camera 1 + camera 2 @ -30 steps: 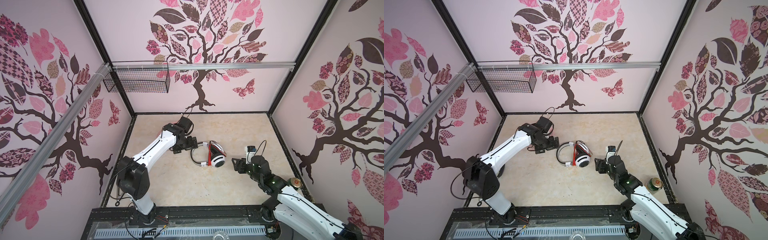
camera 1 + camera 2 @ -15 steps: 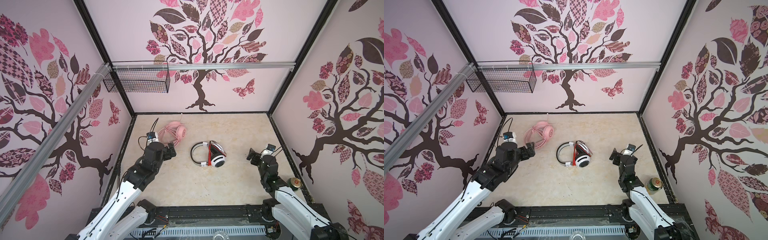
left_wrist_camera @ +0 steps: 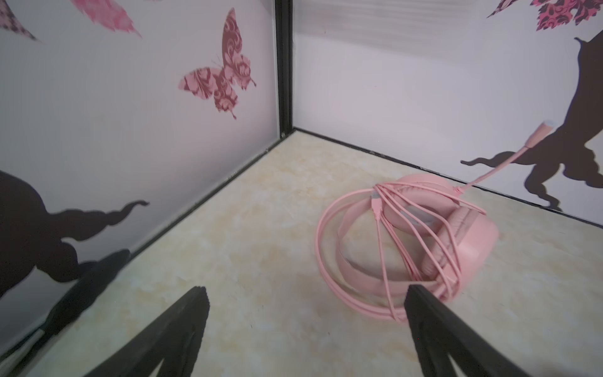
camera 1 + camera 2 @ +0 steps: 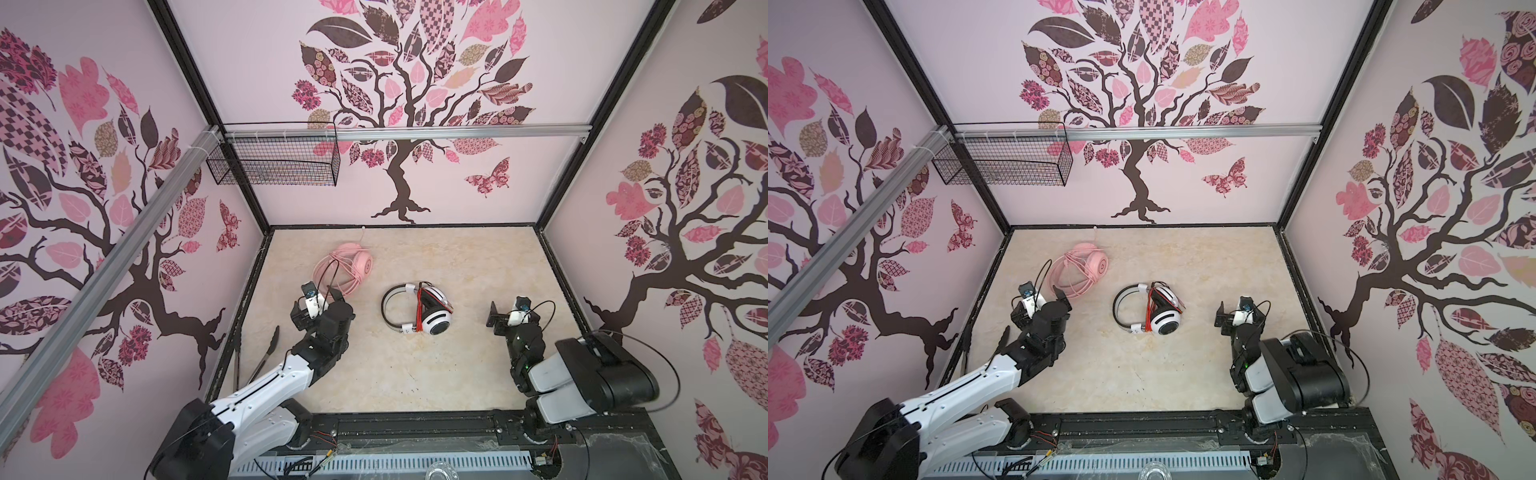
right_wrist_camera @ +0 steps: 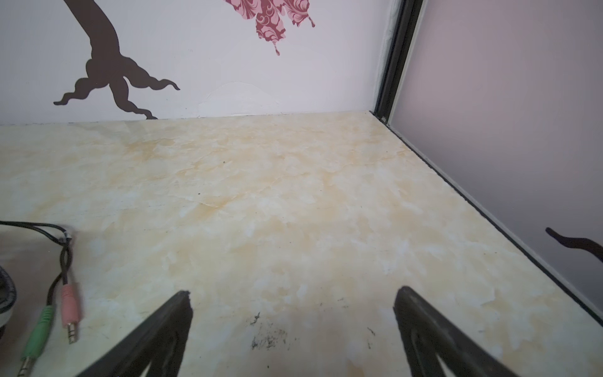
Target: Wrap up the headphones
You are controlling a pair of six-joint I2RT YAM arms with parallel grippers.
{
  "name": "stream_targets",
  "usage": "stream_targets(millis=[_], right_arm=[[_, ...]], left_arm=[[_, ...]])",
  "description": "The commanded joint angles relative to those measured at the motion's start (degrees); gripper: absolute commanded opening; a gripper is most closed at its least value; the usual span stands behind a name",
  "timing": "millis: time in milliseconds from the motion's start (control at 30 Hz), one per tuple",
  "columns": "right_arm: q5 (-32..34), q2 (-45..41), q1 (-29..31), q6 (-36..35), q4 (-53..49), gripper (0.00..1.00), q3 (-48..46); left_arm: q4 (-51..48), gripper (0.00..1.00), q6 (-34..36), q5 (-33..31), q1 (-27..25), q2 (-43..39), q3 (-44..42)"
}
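The pink headphones [image 4: 345,270] [image 4: 1084,268] lie at the back left of the table, pink cable looped round them [image 3: 424,235]. The white-and-black headphones [image 4: 419,309] [image 4: 1150,309] lie mid-table with the orange-red cable bundled across the earcups. Their pink and green plugs [image 5: 70,306] rest on the table. My left gripper [image 4: 320,300] [image 4: 1040,302] [image 3: 306,290] stands open just in front of the pink set, one finger beside its cable loops. My right gripper [image 4: 509,311] [image 4: 1235,313] [image 5: 293,292] is open and empty over bare table, right of the white set.
A wire basket [image 4: 274,164] hangs from the aluminium rail [image 4: 415,133] at the back left. Black tongs [image 4: 266,349] [image 3: 81,293] lie along the table's left edge. Patterned walls enclose three sides of the marble-look table [image 4: 415,374].
Both grippers have moved sideways away from the white-and-black headphones. The left arm no longer covers the pink set. The right jaws have opened wider. Neither headset has moved.
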Motion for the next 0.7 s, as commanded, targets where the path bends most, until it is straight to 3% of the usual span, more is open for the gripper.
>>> stream_targets(millis=[0,167,333,467,533,633,667], right_arm=[[-0.8,2.5,0.8,-3.3,12.2,0.99,2.8],[-1.6,0.8,0.3,-2.7,5.5,0.99,4.5],[-1.8,0.8,0.2,-2.7,4.6,0.99,5.0],[-2.2,0.4,0.0,-2.5,3.6,0.99,5.3],[-2.3,0.5,-0.1,-2.5,3.6,0.99,5.3],[-2.6,0.4,-0.3,-2.3,3.1,0.99,5.5],[-2.7,0.2,-0.3,-2.4,2.8,0.99,5.5]], left_arm=[[31.3,0.98,16.4,-2.4,0.8,2.3,-6.8],[36.3,0.98,21.4,3.3,7.4,4.1,-8.2],[38.3,0.98,26.6,6.6,14.5,12.8,-6.0],[43.8,0.98,22.0,11.2,20.2,22.4,-5.7],[44.4,0.98,19.0,8.2,22.6,26.1,-4.3],[32.7,0.98,15.4,9.7,23.4,24.1,-1.0],[32.9,0.98,15.3,11.0,24.1,24.3,-0.9]])
